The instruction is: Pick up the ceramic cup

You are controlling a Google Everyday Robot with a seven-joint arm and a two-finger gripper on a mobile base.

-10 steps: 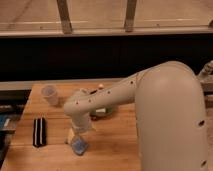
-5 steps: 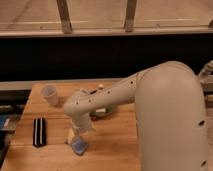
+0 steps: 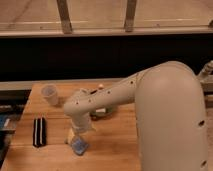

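Observation:
The ceramic cup (image 3: 49,94) is small and pale, with a wider rim. It stands upright near the back left corner of the wooden table (image 3: 120,142). My arm reaches from the right across the table and bends down. The gripper (image 3: 76,141) points down at the table's front middle-left, well in front of the cup and to its right, apart from it. A small blue object (image 3: 80,147) lies right at the gripper's tip; I cannot tell whether it is held.
A black oblong object with a pale stripe (image 3: 39,131) lies at the front left. A dark round item (image 3: 101,113) is mostly hidden behind my arm. A dark ledge and a railing run behind the table. My white arm body fills the right side.

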